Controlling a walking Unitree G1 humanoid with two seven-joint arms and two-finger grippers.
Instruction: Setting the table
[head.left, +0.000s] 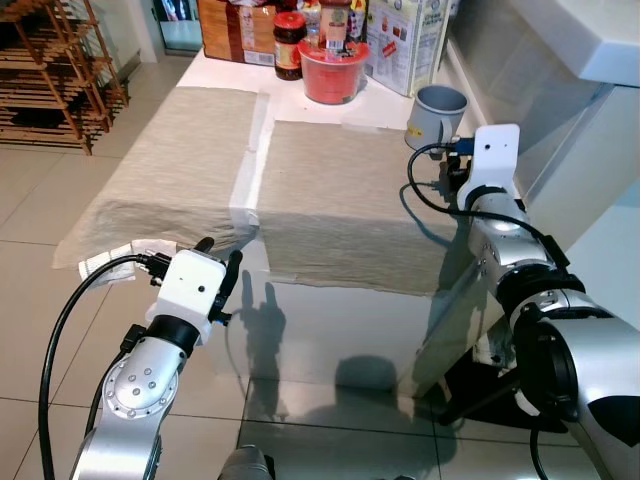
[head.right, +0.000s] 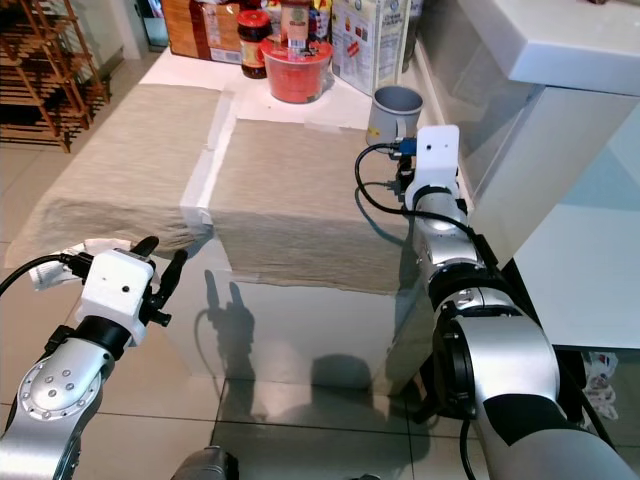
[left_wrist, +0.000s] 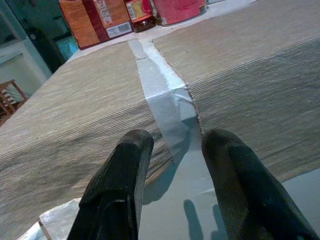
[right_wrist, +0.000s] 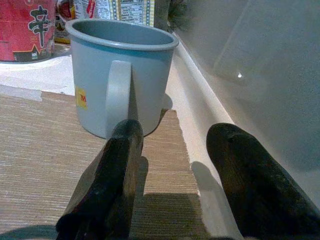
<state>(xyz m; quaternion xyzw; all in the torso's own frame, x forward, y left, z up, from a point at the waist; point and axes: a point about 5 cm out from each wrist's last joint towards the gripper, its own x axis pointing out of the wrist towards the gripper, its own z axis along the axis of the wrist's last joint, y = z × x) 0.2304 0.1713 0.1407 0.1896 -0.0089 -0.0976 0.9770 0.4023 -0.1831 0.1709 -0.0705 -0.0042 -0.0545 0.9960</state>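
Here the right gripper (right_wrist: 170, 175), fingers spread and empty, lines up with the handle of the grey mug (right_wrist: 120, 80) at the surface's far corner, presumably to grasp it, while the left gripper (left_wrist: 172, 170) hovers parted, holding nothing.

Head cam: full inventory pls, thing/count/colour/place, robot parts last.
table: 1, white, glossy, before the robot
placemats: 2, beige, side by side on table
mug: 1, grey, far right corner of right placemat
noodle cup: 1, red, table's far end
jar: 1, red-lidded, beside noodle cup
boxes: several, far end
wooden rack: 1, brown, floor at left
left gripper: open, near table edge
right gripper: open, in front of mug handle
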